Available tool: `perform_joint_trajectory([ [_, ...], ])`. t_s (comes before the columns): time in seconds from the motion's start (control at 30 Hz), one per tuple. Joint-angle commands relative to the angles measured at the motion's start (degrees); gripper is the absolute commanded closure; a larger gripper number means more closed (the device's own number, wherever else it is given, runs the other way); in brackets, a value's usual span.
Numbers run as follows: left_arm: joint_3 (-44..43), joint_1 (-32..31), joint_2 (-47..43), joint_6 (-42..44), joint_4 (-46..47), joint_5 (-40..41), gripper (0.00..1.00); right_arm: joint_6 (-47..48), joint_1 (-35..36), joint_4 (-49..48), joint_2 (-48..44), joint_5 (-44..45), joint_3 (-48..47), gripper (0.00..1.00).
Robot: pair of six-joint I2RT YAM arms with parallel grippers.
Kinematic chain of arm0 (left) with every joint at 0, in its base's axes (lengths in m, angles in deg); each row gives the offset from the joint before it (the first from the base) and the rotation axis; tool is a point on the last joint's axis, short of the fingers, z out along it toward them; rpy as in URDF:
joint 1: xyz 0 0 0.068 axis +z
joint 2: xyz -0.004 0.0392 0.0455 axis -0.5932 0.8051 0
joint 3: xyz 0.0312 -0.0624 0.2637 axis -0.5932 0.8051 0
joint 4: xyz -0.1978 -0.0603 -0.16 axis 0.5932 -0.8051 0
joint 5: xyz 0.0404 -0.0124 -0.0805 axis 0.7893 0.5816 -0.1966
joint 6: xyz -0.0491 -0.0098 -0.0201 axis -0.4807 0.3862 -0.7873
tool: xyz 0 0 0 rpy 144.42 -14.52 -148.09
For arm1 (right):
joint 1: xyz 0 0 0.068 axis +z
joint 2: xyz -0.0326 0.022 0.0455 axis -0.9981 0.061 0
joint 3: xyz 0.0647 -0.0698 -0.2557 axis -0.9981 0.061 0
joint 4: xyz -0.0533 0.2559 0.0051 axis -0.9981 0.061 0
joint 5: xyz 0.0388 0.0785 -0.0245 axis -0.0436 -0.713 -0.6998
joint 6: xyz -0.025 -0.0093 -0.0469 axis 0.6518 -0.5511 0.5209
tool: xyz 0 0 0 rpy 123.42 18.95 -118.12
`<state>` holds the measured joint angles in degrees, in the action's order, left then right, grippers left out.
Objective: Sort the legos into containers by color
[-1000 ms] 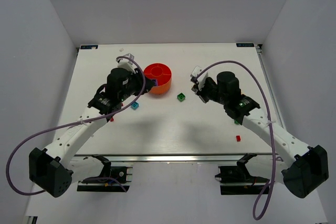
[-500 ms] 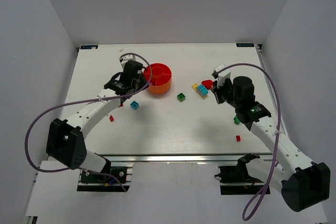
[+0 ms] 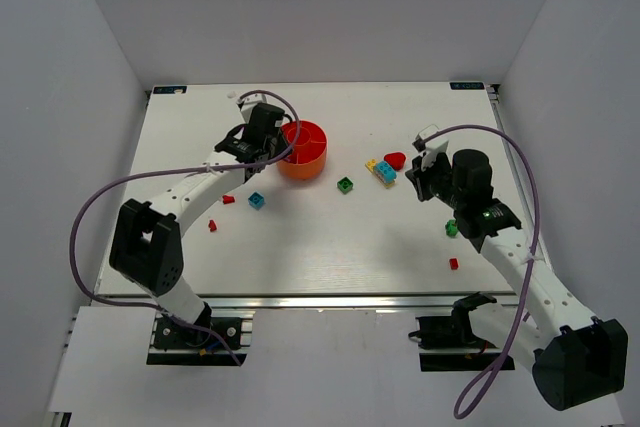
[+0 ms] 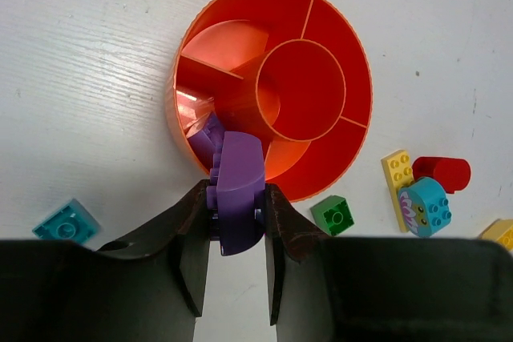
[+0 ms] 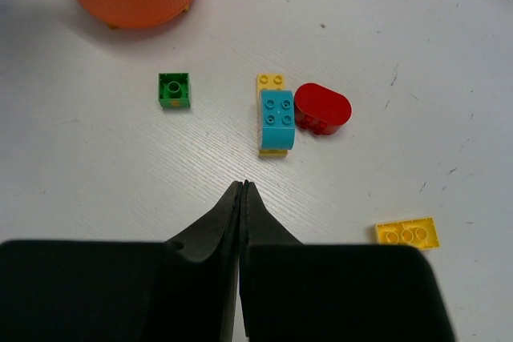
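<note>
My left gripper (image 4: pixel 236 191) is shut on a purple lego (image 4: pixel 238 174) and holds it over the near-left rim of the red-orange bowl (image 4: pixel 357 78). Another purple piece (image 4: pixel 207 135) lies in the wedge compartment below it. In the top view the left gripper (image 3: pixel 274 145) is at the bowl's (image 3: pixel 310 162) left side. My right gripper (image 5: pixel 243 186) is shut and empty above the table, just short of a cyan-on-yellow lego cluster (image 5: pixel 276 118) and a red rounded lego (image 5: pixel 322 108). A green lego (image 5: pixel 174 90) lies to their left.
In the top view a cyan lego (image 3: pixel 257 201) and two small red ones (image 3: pixel 228 200) (image 3: pixel 212 226) lie left of centre. A green lego (image 3: pixel 451 229) and a red one (image 3: pixel 453 263) lie by the right arm. A yellow plate (image 5: pixel 407 232) lies right of my right gripper.
My left gripper has moved down to the bowl's rim with the purple lego. My right arm has drawn back to the right, uncovering the cyan-yellow cluster and the red lego.
</note>
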<state>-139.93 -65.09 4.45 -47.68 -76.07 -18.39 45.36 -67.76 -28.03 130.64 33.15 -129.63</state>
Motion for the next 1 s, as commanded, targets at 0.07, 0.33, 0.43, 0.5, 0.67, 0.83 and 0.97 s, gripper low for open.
perform_joint_trajectory([
  [0.07, -3.4, 0.1, 1.0, -0.7, 0.5, 0.5, 0.85, -0.7, -1.2, -1.9, -1.6, -1.9, 0.2, 1.0],
  [0.33, -5.5, 0.1, 3.0, -0.6, -1.2, 1.3, 0.53, -0.9, -2.3, -1.5, -1.7, -3.4, 0.2, 1.0],
  [0.43, -6.2, 0.1, 3.1, -0.4, -1.2, 0.7, 0.35, -1.0, -2.6, -1.3, -1.6, -3.8, 0.3, 1.0],
  [0.5, -6.6, 0.1, 3.2, -0.3, -1.3, 0.8, 0.29, -1.1, -3.0, -1.2, -1.6, -4.1, 0.2, 1.0],
  [0.67, -7.6, 0.1, 3.0, 0.2, -2.0, 1.1, 0.29, -1.2, -3.5, -0.8, -1.4, -4.9, 0.1, 1.0],
  [0.83, -7.7, 0.1, 1.3, 1.5, -1.6, 1.2, 0.31, -1.2, -3.9, -0.8, -0.9, -5.4, 0.0, 1.0],
  [0.97, -6.8, 0.1, -1.0, 3.6, -2.1, 1.1, 0.55, -1.3, -4.4, -0.6, -0.9, -5.5, 0.0, 1.0],
])
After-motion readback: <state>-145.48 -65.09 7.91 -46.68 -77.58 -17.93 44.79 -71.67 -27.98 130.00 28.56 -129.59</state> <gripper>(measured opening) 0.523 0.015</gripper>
